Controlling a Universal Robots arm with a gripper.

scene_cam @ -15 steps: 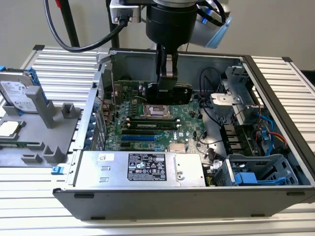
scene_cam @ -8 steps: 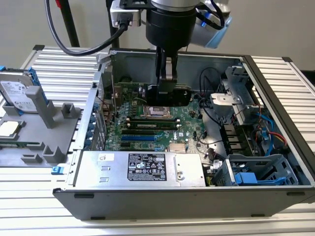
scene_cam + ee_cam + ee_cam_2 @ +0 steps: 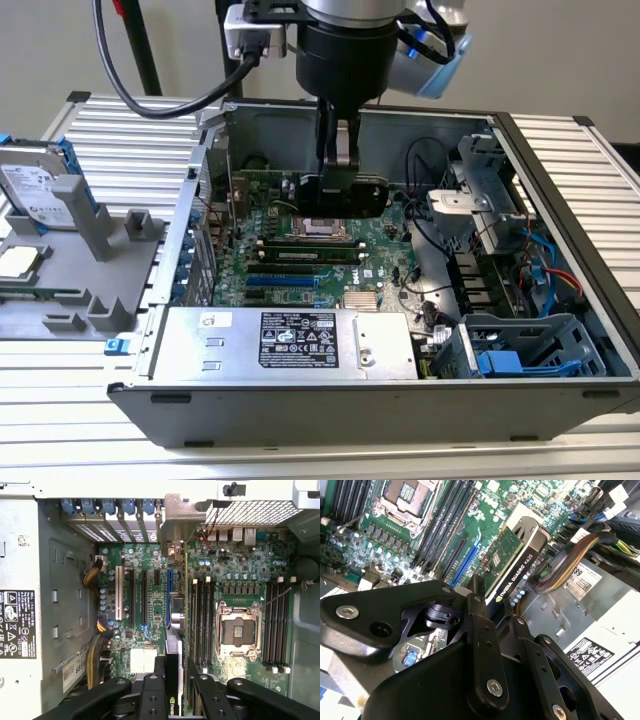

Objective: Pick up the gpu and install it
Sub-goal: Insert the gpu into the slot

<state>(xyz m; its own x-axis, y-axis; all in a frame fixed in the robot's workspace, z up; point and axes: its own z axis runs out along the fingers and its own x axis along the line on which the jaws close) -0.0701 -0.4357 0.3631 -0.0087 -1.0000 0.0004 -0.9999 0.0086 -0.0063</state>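
A ribbed metal surface (image 3: 600,160) carries an open computer case (image 3: 330,400) lying on its side, its interior facing up. Inside, the large green motherboard (image 3: 290,255) covers the floor of the case, with the silver power supply box (image 3: 290,345) along the near wall and a drive cage (image 3: 490,190) toward the exterior view's right. On the exterior view's left, beside the case, sits a gray holder (image 3: 90,270) with a hard drive (image 3: 35,190) standing in it.

The arm (image 3: 345,45) reaches straight down into the case from above. Its claw (image 3: 340,165) is pinching the gpu (image 3: 340,195) along the card's upper edge, fingers pressed against both faces. The gpu hangs on edge over the motherboard, above the empty processor socket (image 3: 318,227) as the exterior view has it. In the second wrist view the card (image 3: 512,557) shows its green board face and black cooler edge, held between the black fingers (image 3: 480,645), with the slots (image 3: 455,555) below it. In the first wrist view the gpu (image 3: 175,630) runs edge-on between the blue slot (image 3: 169,592) and the memory slots (image 3: 202,622), its silver bracket (image 3: 177,525) toward the rear wall of the case.
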